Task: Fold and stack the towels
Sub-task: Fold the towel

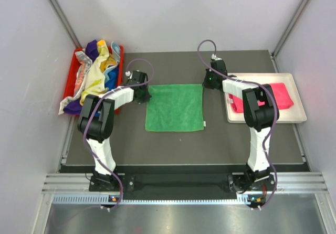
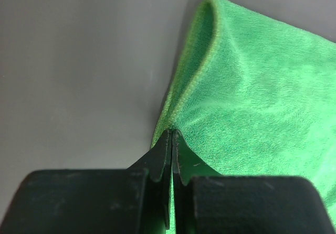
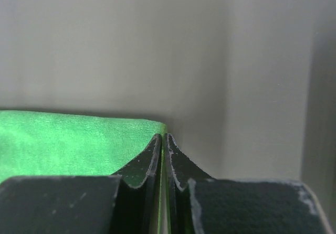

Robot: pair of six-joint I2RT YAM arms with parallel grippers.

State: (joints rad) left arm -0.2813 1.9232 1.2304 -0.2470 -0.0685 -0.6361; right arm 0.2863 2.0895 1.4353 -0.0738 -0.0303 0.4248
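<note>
Towels (image 1: 96, 68) in many colours lie heaped in the red bin (image 1: 121, 53) on the left. Next, the left jaws are shut tight on the left edge of the green towel (image 1: 175, 108), which lies flat on the worktop (image 1: 184, 145). The right jaws pinch its far right corner. A pink towel (image 1: 283, 95) rests in the white tray (image 1: 265, 119).

We note both arms reaching toward mid-frame, elbows raised. Left gripper (image 1: 142, 90) pinches the green towel's left edge and right gripper (image 1: 209, 81) a corner, jaws closed.
</note>
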